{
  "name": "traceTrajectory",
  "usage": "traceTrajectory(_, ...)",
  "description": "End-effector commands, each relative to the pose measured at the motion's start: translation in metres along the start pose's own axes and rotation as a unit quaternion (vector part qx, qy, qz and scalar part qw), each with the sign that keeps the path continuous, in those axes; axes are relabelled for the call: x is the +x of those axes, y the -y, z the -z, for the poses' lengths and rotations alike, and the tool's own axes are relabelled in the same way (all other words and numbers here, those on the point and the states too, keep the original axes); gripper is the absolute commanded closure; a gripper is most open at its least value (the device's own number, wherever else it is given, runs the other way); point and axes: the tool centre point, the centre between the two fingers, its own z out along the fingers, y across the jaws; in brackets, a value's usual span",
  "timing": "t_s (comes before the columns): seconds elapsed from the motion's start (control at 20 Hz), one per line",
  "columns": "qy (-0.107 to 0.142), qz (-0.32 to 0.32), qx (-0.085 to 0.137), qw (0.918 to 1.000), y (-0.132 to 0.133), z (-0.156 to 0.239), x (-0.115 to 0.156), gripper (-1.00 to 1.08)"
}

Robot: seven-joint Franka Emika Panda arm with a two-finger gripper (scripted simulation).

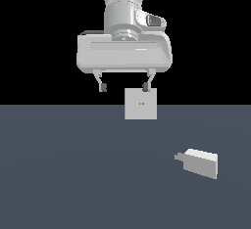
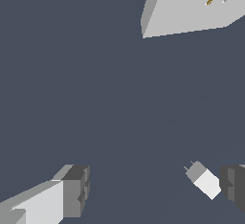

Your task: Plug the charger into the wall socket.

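The charger (image 1: 198, 163) lies on the worktop (image 1: 73, 174) at 4 o'clock in the exterior view (stub toward 9 o'clock). Judged rigid, light and smooth; grip its flat long sides. Beyond stands the wall socket (image 1: 140, 103). Above, the end effector (image 1: 124, 87) hangs released, empty.
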Motion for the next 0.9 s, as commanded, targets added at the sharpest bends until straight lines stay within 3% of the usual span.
traceTrajectory(0.0,0.000,0.000,0.000,1.0000,0.000,0.000,0.000,-0.92)
traceTrajectory(0.4,-0.002,0.020,0.000,0.9998,-0.003,-0.004,-0.006,-0.92)
traceTrajectory(0.85,-0.008,0.087,-0.001,0.9962,-0.015,-0.016,-0.026,-0.92)
